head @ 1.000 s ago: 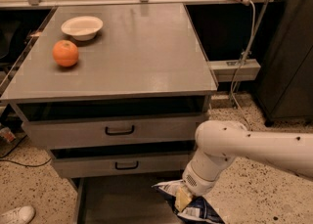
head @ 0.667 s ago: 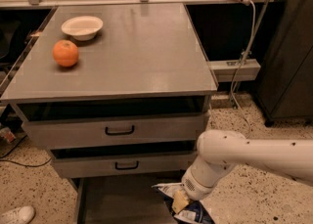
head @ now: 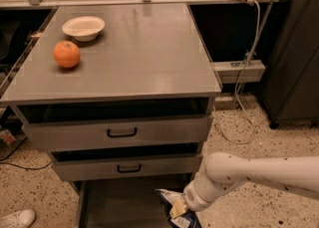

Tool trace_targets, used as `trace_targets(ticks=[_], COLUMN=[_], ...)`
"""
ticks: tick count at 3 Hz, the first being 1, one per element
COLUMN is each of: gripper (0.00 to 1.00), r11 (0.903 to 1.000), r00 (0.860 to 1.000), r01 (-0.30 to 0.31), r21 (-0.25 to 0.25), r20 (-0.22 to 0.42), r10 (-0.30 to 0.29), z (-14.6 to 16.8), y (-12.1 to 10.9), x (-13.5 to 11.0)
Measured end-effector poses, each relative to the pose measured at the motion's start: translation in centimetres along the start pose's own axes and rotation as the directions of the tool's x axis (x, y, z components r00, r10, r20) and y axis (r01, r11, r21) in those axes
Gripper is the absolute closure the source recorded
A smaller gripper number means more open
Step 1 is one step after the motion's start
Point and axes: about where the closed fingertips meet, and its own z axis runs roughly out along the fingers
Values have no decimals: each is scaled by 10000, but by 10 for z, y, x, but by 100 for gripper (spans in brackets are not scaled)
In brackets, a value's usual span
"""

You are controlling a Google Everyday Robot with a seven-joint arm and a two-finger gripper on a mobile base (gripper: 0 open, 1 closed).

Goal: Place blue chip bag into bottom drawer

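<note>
Lower and a little further left than a second ago, the blue chip bag [head: 169, 201] hangs below the front right corner of the worktop [head: 129, 48], at the very bottom of the view, and the white arm [head: 249, 172] that carries it has sunk with it, its elbow dropping from beside the upper drawer front to beside the lower one. The bag sits crumpled against the end effector [head: 182, 207], which is at the arm's tip just over the right side of the bottom drawer [head: 124, 202]; the end effector is still clamped on the bag and has not loosened. That drawer stands pulled out, its flat grey floor bare where it shows, and the bag overlaps its right part without clearly resting on it. The descent suggests the placing step is nearly done: the bag looks to be over the tray and close to its floor, so what probably remains is a short drop and release. One risk is that the bag lies near the right rail and could land on it. Above, the two handled drawers [head: 119, 132] are only slightly ajar. On the worktop, an orange [head: 67, 54] lies near the left edge and a white bowl [head: 83, 27] towards the back left corner, both well apart from the action.
</note>
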Motion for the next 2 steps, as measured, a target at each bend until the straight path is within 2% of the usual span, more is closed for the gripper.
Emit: trace_targets(ticks=[1, 2], gripper=[100, 100], r11=[9999, 9986], r00=[9999, 9996], r01=[-90, -273], r21=[-139, -450], r20=[-144, 55], r10=[88, 275], z=[10, 25], y=[-1, -2], x=[5, 3])
